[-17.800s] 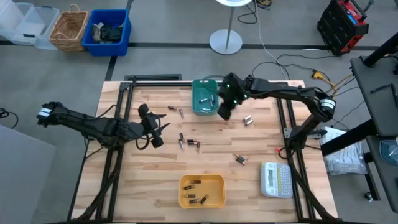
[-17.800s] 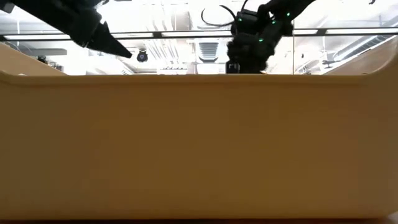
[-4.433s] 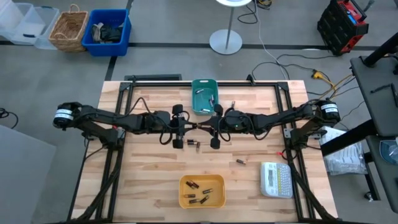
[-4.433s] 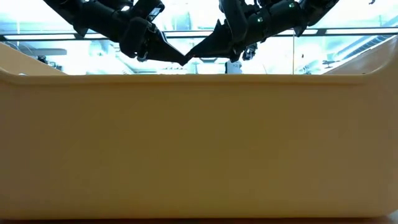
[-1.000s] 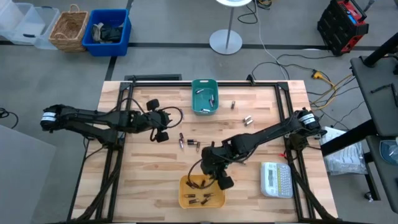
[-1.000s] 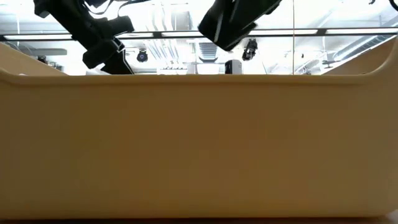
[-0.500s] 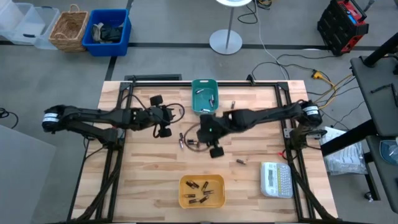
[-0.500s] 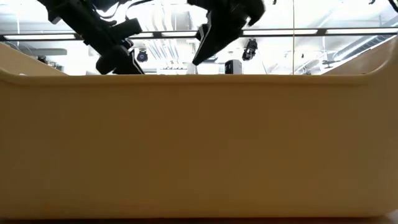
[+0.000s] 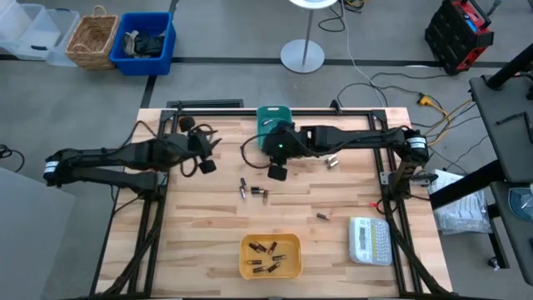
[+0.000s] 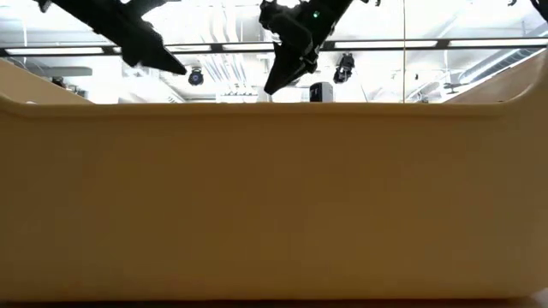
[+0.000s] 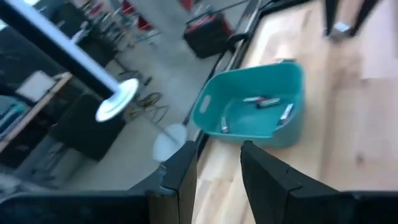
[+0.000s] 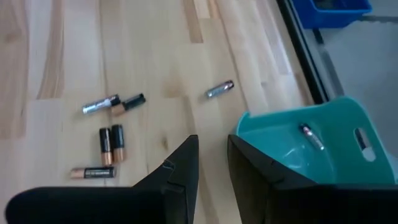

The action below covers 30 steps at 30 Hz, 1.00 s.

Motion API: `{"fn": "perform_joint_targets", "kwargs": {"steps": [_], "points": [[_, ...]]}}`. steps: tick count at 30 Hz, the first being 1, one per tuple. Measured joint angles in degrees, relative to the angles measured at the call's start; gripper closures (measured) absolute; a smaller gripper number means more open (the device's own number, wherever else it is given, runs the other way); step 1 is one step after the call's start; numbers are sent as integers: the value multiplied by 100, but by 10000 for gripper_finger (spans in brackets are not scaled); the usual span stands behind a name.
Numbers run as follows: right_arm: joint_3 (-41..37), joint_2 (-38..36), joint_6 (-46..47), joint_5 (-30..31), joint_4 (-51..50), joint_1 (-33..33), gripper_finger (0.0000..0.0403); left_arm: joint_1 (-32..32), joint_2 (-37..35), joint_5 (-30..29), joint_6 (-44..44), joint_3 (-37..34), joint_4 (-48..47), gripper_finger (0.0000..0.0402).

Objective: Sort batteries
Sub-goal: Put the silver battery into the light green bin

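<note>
Loose batteries lie on the wooden table: a cluster [image 9: 250,190] at mid-table, one [image 9: 322,216] nearer the front right, two side by side under my right arm. In the right wrist view several batteries [image 12: 110,144] lie flat on the wood. A teal bin [image 11: 255,109] at the far middle holds a few batteries [image 11: 264,101]. A yellow bin [image 9: 271,255] near the front holds several. My right gripper [image 9: 277,170] hovers at the teal bin's near edge [image 12: 273,134], open, nothing between its fingers. My left gripper [image 9: 205,163] hovers left of centre, open and holding nothing.
A white label maker [image 9: 370,239] sits at the front right corner. Black frame rails [image 9: 150,208] run along the table's left and right sides. In the low view the yellow bin's wall [image 10: 274,197] blocks nearly everything below the two grippers.
My right gripper has travelled from above the yellow bin toward the table's far edge, passing over the mid-table batteries, and now hangs by the teal bin. My left gripper has shifted a little toward the left edge. The loose batteries lie where they were.
</note>
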Motion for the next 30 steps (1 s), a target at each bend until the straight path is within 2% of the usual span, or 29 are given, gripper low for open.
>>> {"fn": "perform_joint_targets", "kwargs": {"steps": [2,7,11,18,25,30], "points": [[31,0,-1,-3,-16,50,330,0,-218,389,-1,-73,-146,297],[95,0,-3,-23,-150,265,332,-2,-500,1779,200,-466,-393,297],[96,-29,236,-27,-480,435,325,-7,-416,2362,408,-799,-78,297],[96,-213,664,-39,-1514,664,317,-7,62,2387,398,-900,171,297],[77,-481,1238,-47,-2519,691,313,-8,568,2391,-656,-899,103,297],[44,-665,1438,-44,-3090,707,324,-13,793,2390,-990,-1006,-297,297]]}}
